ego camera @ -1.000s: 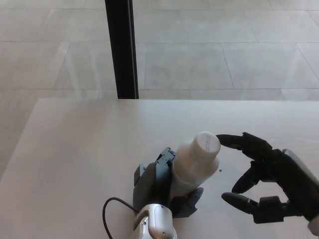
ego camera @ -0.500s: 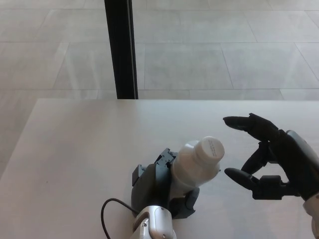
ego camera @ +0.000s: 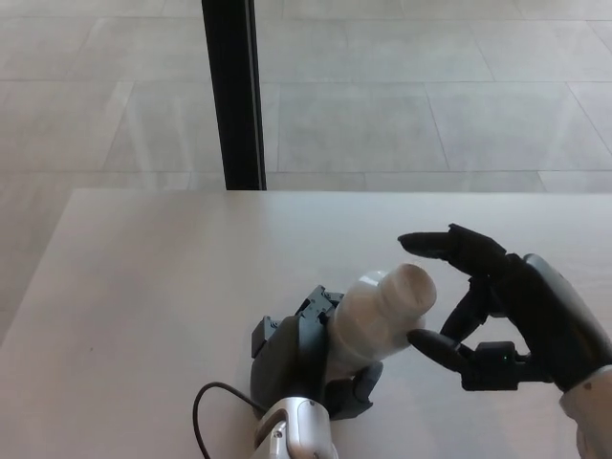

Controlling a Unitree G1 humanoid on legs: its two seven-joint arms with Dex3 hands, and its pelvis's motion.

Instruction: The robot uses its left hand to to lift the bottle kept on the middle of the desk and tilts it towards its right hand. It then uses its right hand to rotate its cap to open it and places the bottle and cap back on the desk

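Two black hands are working over a pale, plain worktop (ego camera: 143,287) that is filling the near half of the head view. Beyond its far edge, at twelve o'clock, a floor of large light tiles (ego camera: 430,96) is stretching away, and a dark upright post (ego camera: 232,94) is standing just past the edge at about eleven o'clock.

The white bottle (ego camera: 375,317) is sitting near the worktop's middle, toward the near side, tipping its cap (ego camera: 411,286) toward about two o'clock. The left hand (ego camera: 306,359) is clamping around the bottle's lower body, with a black cable (ego camera: 206,411) looping at seven o'clock from it.

The right hand (ego camera: 488,311) is reaching in from three o'clock, its fingers (ego camera: 442,245) spread apart around the cap, one above and one below, holding nothing; contact with the cap cannot be told.
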